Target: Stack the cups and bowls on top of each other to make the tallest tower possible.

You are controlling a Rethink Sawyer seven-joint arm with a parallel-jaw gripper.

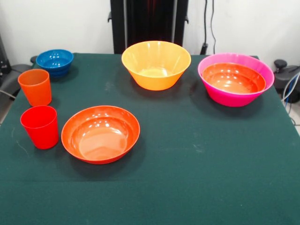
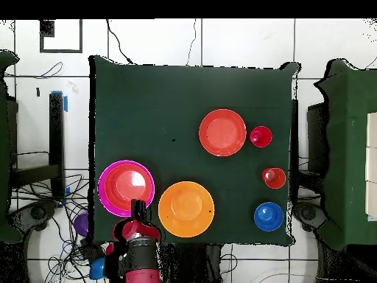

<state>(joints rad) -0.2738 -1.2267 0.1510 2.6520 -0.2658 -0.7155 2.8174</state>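
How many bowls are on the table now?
5 visible: blue bowl, yellow-orange bowl, pink bowl with a red-orange bowl nested inside, another red-orange bowl in front. More may be hidden underneath.

The tower point(image 1: 236, 78) sits upright at the far right: a red-orange bowl point(image 1: 233, 78) nested in the pink one. The yellow-orange bowl point(image 1: 156, 64) stands far centre, a blue bowl point(image 1: 55, 61) far left, possibly two nested. The orange cup point(image 1: 35, 86) and red cup point(image 1: 40, 126) stand upright beside the shallow red-orange bowl point(image 1: 100, 134).
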